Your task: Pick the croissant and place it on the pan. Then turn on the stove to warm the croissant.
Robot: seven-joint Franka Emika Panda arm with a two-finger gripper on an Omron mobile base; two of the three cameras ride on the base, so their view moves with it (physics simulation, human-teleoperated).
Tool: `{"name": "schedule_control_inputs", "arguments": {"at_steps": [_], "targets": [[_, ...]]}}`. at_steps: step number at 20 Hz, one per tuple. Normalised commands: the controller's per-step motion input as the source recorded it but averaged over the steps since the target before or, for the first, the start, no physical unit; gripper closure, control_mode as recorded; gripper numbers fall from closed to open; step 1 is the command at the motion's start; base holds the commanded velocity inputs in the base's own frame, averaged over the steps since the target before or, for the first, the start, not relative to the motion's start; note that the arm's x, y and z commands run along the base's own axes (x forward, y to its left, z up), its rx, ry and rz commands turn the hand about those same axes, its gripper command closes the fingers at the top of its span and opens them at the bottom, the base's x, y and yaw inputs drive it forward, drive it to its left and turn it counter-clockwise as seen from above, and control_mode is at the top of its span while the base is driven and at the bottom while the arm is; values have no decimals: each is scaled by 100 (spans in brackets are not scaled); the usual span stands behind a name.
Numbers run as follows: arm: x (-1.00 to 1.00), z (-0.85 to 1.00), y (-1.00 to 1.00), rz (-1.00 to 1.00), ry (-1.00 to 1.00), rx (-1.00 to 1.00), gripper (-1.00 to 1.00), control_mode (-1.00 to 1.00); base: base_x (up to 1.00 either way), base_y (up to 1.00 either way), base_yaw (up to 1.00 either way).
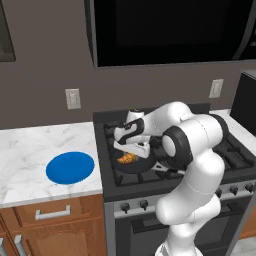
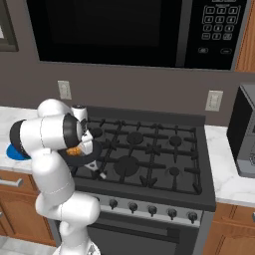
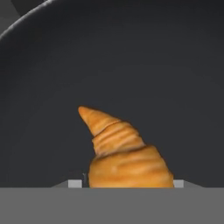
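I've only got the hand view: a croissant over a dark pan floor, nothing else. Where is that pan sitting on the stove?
Observer: The pan is on the front-left burner of the stove, with the croissant low over its middle.
Operator: Okay. Is there anything beside the stove on that side?
Observer: Yes, a blue plate lies flat on the counter left of the stove, well apart from the pan.
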Motion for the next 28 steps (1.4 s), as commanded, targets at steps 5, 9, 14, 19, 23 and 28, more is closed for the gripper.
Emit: {"name": "schedule_control_inputs", "arguments": {"at_steps": [5, 9, 14, 19, 23, 28], "targets": [[-15, -1, -11, 0, -1, -1, -100, -100, 0, 0, 0], [-29, 3, -13, 0, -6, 0, -100, -100, 0, 0, 0], [-22, 30, 0, 0, -11, 0, -100, -100, 0, 0, 0], [-15, 42, 0, 0, -7, 0, -100, -100, 0, 0, 0], [-63, 41, 0, 4, -13, -5, -100, -100, 0, 0, 0], [-92, 35, 0, 9, -13, -16, -100, -100, 0, 0, 0]]}}
